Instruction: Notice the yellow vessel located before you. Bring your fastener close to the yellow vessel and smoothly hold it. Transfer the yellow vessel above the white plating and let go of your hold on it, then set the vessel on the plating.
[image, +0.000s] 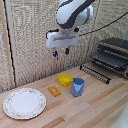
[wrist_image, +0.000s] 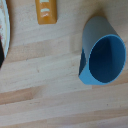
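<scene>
My gripper (image: 60, 52) hangs high above the counter (image: 95, 107), fingers spread, empty. Yellow bowl (image: 64, 78) mid-counter behind blue cup (image: 77, 86); white plate (image: 24, 103) near front-left corner.

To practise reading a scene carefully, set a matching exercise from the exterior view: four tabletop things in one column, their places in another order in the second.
1. yellow bowl
2. white plate
3. blue cup
4. toaster oven

A. far on the exterior view's right
B. nearest the exterior view's left edge
C. behind and to the left of the blue cup
D. just right of the orange block

Pairs: 1-C, 2-B, 3-D, 4-A
</scene>
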